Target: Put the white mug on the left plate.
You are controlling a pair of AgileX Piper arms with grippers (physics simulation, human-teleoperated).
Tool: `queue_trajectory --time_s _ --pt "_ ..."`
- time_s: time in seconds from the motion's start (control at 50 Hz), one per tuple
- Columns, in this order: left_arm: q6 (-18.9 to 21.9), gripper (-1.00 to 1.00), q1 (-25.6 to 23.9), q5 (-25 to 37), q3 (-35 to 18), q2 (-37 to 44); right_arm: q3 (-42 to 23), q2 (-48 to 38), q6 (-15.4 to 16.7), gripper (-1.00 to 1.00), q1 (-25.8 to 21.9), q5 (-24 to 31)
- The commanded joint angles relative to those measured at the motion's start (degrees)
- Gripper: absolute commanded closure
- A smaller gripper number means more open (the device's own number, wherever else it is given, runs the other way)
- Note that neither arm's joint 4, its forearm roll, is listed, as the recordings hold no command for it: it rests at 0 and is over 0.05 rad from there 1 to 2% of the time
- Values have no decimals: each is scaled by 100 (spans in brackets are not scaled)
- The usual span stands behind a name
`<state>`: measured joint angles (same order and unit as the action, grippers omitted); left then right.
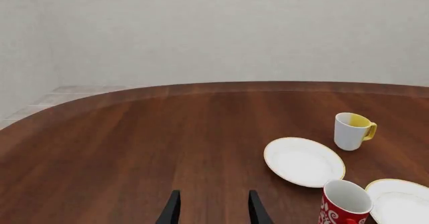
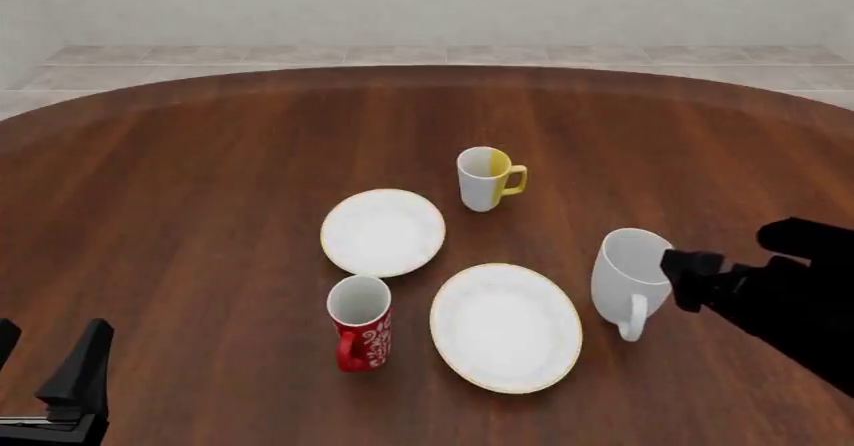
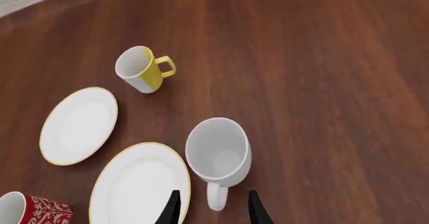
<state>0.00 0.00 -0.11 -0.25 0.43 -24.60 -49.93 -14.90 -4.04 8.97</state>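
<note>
The right gripper (image 3: pixel 213 209) has its two black fingers spread apart, one on either side of the white loop handle of the large glossy all-white mug (image 3: pixel 218 151). In the right wrist view the finger tips flank the handle with visible gaps, so the jaws are open and grip nothing. In the front view the right gripper (image 2: pixel 683 276) sits just beside the mug's (image 2: pixel 627 271) right wall; whether it touches the wall cannot be determined from that angle. The mug stands on the dark brown wooden table (image 2: pixel 200 216), right of centre, handle towards the camera, mouth upward.

Just left of the mug lies the larger oval-looking white plate with a gold rim (image 2: pixel 506 326), close to the mug but not under it. Further left and further back lies the smaller round white plate with a thin gold rim (image 2: pixel 383 231), bare and well apart from the mug. Behind and to the right of this plate stands the small white-and-yellow mug with a yellow handle (image 2: pixel 489 178). In front of the round plate stands the red mug with a white pattern (image 2: pixel 360 323), near the oval plate's left edge.

The left gripper (image 1: pixel 213 209) is over bare table at the near left, fingers parted and empty, well apart from all crockery.
</note>
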Motion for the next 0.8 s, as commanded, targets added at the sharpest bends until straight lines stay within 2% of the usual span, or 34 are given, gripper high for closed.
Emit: queue_trajectory --time_s 0.02,0.22,0.46,0.8 --pt "0 -100 0 0 0 0 83 -260 -25 -100 4 -242" --pt "1 -100 0 0 0 0 293 -611 -77 -100 -31 -689" --pt "1 -100 -1 0 0 0 385 -794 -88 -100 -3 -911" --pt "-1 -100 0 0 0 0 354 -894 -80 -100 -33 -937"
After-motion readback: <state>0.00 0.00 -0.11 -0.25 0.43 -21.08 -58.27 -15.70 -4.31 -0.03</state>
